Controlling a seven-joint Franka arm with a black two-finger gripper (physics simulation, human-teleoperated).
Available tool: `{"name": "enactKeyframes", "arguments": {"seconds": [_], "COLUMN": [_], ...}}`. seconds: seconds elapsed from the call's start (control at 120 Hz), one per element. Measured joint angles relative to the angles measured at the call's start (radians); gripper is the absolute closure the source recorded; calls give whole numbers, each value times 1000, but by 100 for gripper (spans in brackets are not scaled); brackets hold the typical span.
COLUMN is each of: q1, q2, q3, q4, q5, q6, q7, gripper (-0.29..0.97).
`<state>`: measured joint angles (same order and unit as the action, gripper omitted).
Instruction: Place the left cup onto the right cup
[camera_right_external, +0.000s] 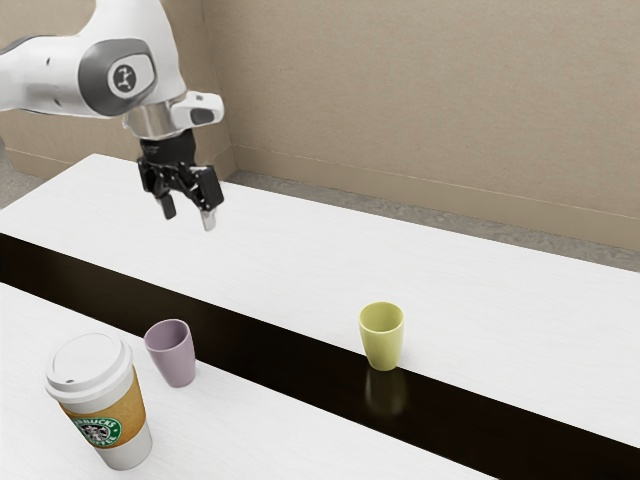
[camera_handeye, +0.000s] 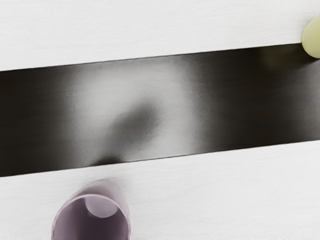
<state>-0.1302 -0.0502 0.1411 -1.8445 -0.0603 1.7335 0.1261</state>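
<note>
Fingers (camera_right_external: 208, 215): spread apart, nothing held, high above the table (camera_right_external: 450, 270).
Purple cup (camera_right_external: 170, 352): upright, well apart from the yellow-green cup (camera_right_external: 382, 335).
Approach: descent is best centred over its rim, the coffee cup (camera_right_external: 98, 402) avoided.

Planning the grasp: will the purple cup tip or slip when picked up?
Likely light: the purple cup looks empty in the wrist view. Its smooth, tapered wall might slip. The narrow base suggests a sideways nudge could tip it.

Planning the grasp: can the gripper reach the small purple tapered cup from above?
Probably yes: the open black two-finger gripper hangs in free air, nothing between; the purple cup stands upright, apart from the lidded paper coffee cup beside it.
</note>
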Motion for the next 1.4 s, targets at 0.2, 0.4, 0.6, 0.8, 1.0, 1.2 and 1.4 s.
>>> {"name": "enactKeyframes", "arguments": {"seconds": [0.2, 0.4, 0.6, 0.8, 1.0, 1.2, 1.4], "q1": [2, 2, 2, 2, 8, 8, -3], "q2": [-80, -118, -77, -7, 68, 76, 75], "q3": [2, 3, 6, 7, 8, 8, 21], "q4": [-231, -440, -503, -529, -528, -524, -524], "q5": [6, 10, 11, 12, 14, 26, 32], "q6": [103, 275, 411, 492, 542, 568, 572], "q7": [-41, -86, -118, -141, -155, -161, -165], "gripper": [0, 0, 0, 0, 1, 48, 69]}}
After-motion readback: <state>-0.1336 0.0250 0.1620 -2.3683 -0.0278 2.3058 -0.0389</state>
